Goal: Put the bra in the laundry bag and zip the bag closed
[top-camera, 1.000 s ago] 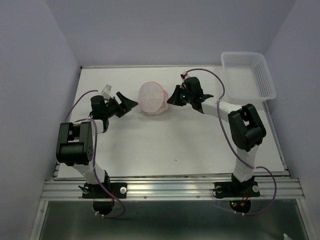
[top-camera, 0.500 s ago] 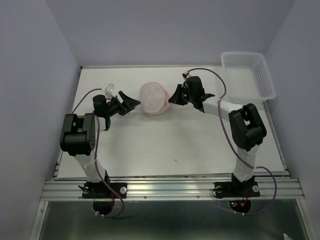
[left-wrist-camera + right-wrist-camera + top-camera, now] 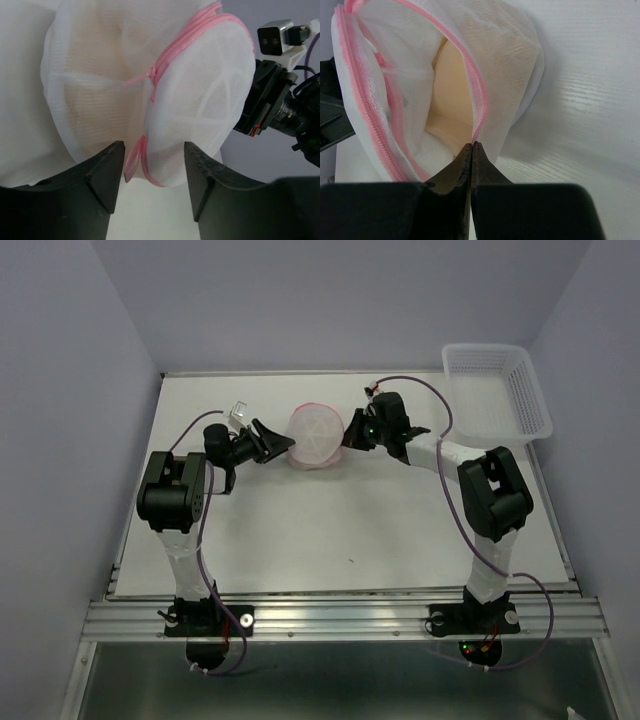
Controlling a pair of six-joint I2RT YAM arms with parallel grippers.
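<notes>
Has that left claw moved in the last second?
Yes. The left gripper slid right, away from the table's left edge, up to the mesh bag.

This is a robotics lab test cell. A bare white table point(image 3: 350, 520) is boxed in by plain pale-lilac walls point(image 3: 60, 390). Two black-and-white robot arms, the left arm point(image 3: 175, 530) and the right arm point(image 3: 490, 510), are bolted to an aluminium rail point(image 3: 340, 618) at the near edge. A small camera module point(image 3: 275, 37) rides on a wrist.

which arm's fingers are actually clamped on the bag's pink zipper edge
The right fingers: pinched shut on the laundry bag's pink zipper edge. The left fingers stand apart, either side of the bag's lower rim.
</notes>
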